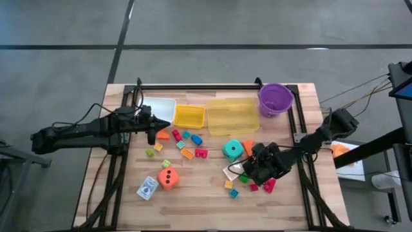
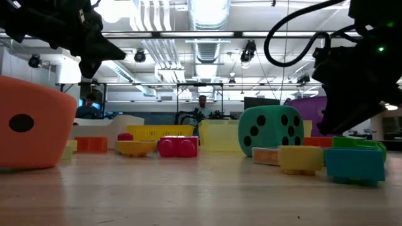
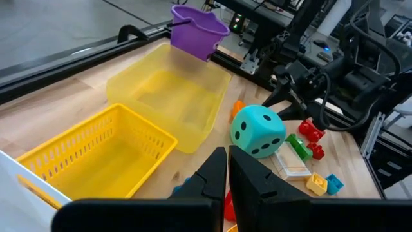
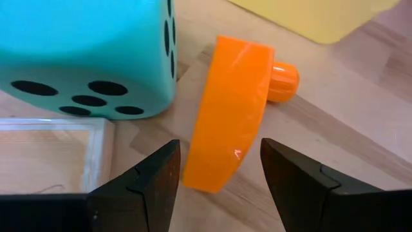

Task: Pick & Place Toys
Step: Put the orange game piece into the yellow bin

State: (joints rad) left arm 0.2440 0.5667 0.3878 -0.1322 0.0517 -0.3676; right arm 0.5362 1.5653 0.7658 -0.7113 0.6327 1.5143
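Surveying: the table point(image 1: 212, 193) from above, with the teal die point(image 1: 232, 149) taken as landmark.
Right pincer point(image 4: 219, 171): spread, fingers either side of an orange brick point(image 4: 232, 116) that lies flat on the wood just beside the teal die; no contact is visible on either finger.
Left pincer point(image 3: 226, 169): pressed together, nothing between the fingers, held above the loose bricks well to the left of the teal die, near the yellow basket point(image 1: 188, 116).
Obstructions: a clear flat tile point(image 4: 45, 154) lies against the foot of the teal die, beside the orange brick.
Containers: four, all behind the teal die; white bin point(image 1: 159, 107), yellow basket, clear yellow bin point(image 1: 232, 115), purple bucket point(image 1: 275, 98).
Dice: two; the orange die point(image 1: 168, 178) sits well left of the teal die, toward the front edge.
Card box point(image 1: 147, 188): one, blue and white, just beside the orange die.
Small bricks: scattered left and front of the teal die; an exact count cannot be told.
Hidden: bricks under the right arm are partly covered.
Background: two people, seen in the low view, far off.
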